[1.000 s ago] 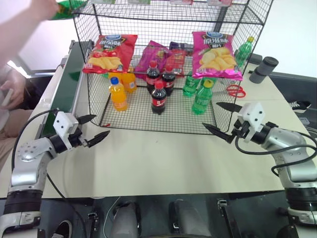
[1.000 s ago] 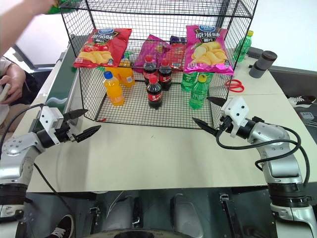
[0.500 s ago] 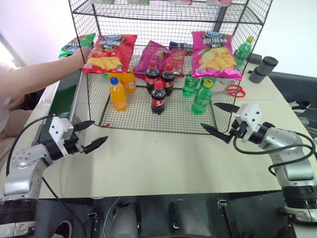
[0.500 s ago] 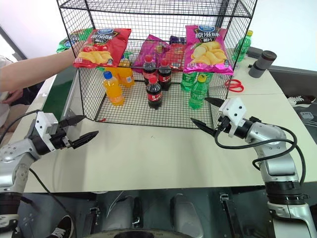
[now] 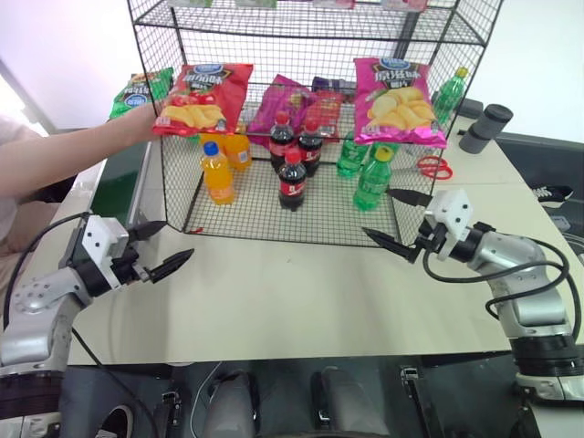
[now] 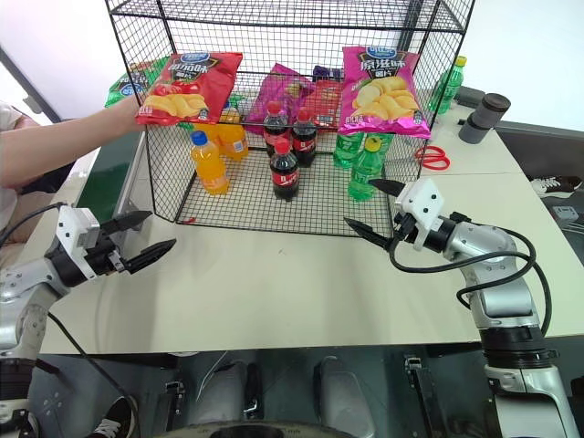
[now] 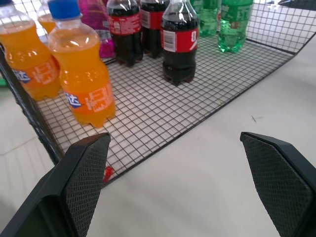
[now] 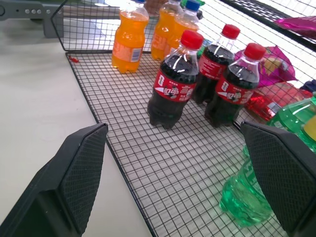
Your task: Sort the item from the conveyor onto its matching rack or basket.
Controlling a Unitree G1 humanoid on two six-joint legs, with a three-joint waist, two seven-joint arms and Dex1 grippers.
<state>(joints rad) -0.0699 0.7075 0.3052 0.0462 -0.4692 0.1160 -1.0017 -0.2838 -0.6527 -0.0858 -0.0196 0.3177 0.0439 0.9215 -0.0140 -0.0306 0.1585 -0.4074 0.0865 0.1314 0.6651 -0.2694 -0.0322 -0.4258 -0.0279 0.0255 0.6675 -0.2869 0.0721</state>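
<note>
The item, a green crisps bag (image 5: 137, 89), is in a person's hand (image 5: 137, 121) at the far left, over the dark green conveyor (image 5: 120, 181) and just left of the black wire-mesh rack (image 5: 301, 20). I cannot tell whether it rests on the belt. The rack's sloped shelf carries a red crisps bag (image 5: 203, 96) and a pink one (image 5: 397, 89). My left gripper (image 5: 175, 242) hovers open and empty over the table, near the rack's front left corner. My right gripper (image 5: 378, 213) is open and empty at the rack's front right corner.
Orange (image 7: 84, 74), cola (image 8: 175, 86) and green bottles (image 5: 372, 180) stand on the rack's mesh floor. The person's arm (image 5: 64, 160) reaches across the conveyor from the left. Red scissors (image 5: 435, 167) and a dark cylinder (image 5: 486, 128) lie at the back right. Bare beige table (image 5: 274, 292) lies between my grippers.
The person's arm has come down from the upper left, bringing the green bag beside the rack's left side over the conveyor. Both grippers have stayed open and nearly still.
</note>
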